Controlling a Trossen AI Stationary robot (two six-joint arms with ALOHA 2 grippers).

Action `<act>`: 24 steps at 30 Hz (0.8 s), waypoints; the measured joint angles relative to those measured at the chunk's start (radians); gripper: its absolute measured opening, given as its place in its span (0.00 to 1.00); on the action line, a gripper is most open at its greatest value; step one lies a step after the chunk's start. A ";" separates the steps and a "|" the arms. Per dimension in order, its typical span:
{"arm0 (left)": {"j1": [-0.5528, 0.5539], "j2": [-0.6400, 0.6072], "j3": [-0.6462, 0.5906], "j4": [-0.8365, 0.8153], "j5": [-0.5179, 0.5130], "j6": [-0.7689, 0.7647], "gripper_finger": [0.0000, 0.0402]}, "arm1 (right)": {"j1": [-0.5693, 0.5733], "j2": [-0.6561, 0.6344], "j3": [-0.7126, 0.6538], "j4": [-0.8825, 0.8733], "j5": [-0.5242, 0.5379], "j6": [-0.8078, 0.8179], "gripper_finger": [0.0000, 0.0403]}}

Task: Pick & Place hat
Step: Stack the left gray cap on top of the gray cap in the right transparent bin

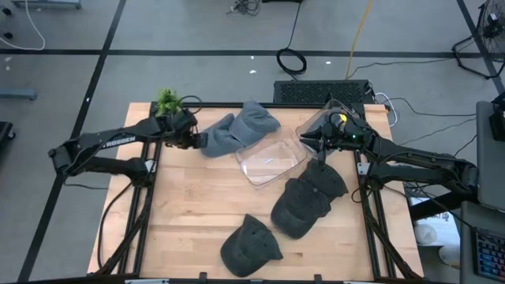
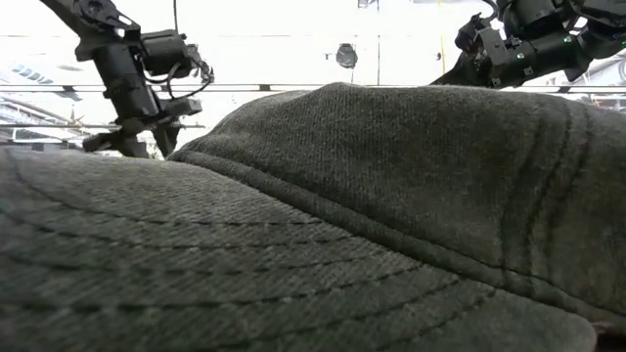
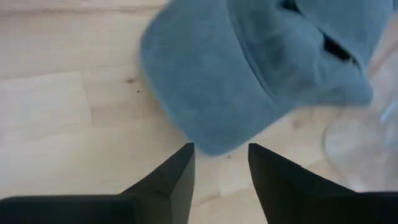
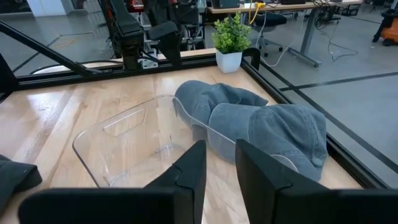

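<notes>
Blue-grey hats [image 1: 237,130] lie bunched at the table's far middle, their right part leaning on the far rim of a clear plastic bin [image 1: 272,160]. My left gripper [image 3: 221,155] is open and slants down at their left end. Its fingertips stand either side of the brim's edge [image 3: 217,140], and no touch shows. My right gripper [image 4: 221,155] hovers over the bin's far right corner [image 1: 312,142], pointing nearly level across the bin [image 4: 124,143] toward the blue hats [image 4: 273,127]. Its fingers stand a narrow gap apart with nothing between them.
Two dark grey hats [image 1: 308,201] lie right of centre, and another [image 1: 248,246] lies at the near edge, where it fills the low view [image 2: 313,225]. A potted plant [image 1: 167,102] stands at the far left corner. Bare wood lies at the near left.
</notes>
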 joint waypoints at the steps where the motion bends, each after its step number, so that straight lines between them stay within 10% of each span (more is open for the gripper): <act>1: 0.006 0.001 -0.014 0.016 -0.011 -0.028 0.43 | 0.000 0.000 0.000 0.000 0.000 0.000 0.19; 24: 0.035 0.012 -0.353 0.626 -0.071 -0.310 0.57 | 0.000 0.000 0.000 0.007 -0.002 0.000 0.19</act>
